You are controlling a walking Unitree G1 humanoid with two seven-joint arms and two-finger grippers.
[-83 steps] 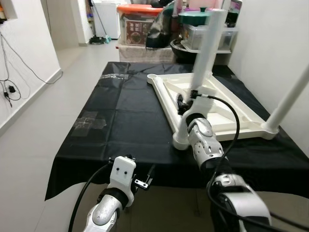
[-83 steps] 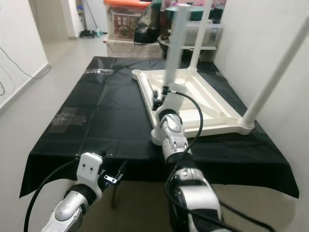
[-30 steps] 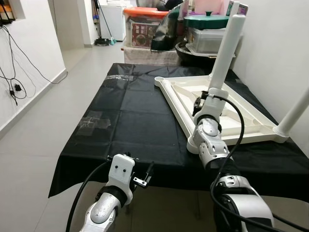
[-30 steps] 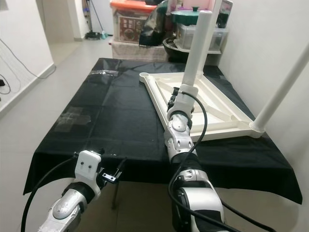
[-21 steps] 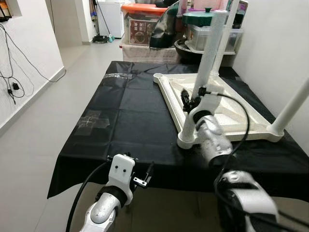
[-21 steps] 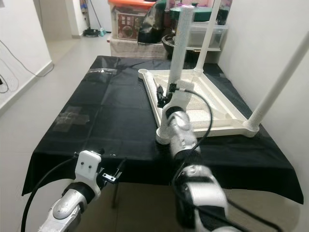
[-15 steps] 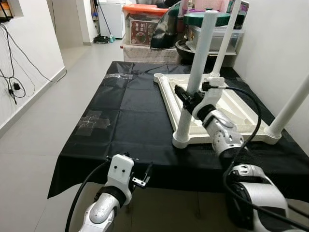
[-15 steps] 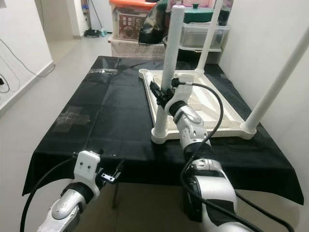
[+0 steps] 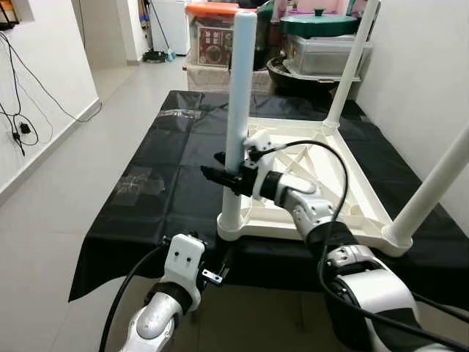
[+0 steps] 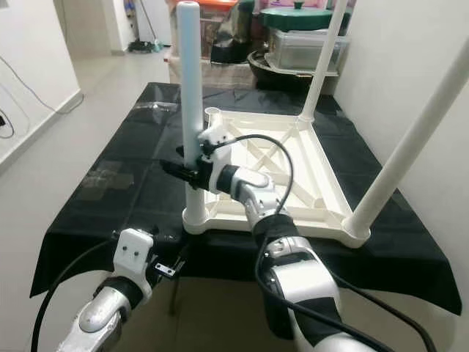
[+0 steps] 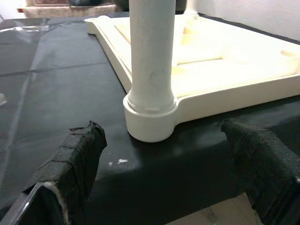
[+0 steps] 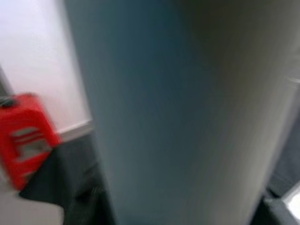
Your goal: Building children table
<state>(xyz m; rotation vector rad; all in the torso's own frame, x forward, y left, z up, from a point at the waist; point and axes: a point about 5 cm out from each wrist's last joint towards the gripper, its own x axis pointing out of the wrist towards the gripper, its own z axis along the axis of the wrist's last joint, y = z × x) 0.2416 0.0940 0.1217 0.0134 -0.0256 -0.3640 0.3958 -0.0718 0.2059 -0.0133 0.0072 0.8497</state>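
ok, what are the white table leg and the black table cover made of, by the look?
White table leg: looks like moulded plastic, smooth and matt, seated in a rounded socket of the matching cream frame. The right gripper is at it. Black cover: probably thin plastic sheeting; it creases, shines and drapes over the edge.

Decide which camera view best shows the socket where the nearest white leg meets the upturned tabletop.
The left wrist view: the socket sits close and sharp. Both eye views show it small, below the right gripper at the leg. The right wrist view has just blurred leg.
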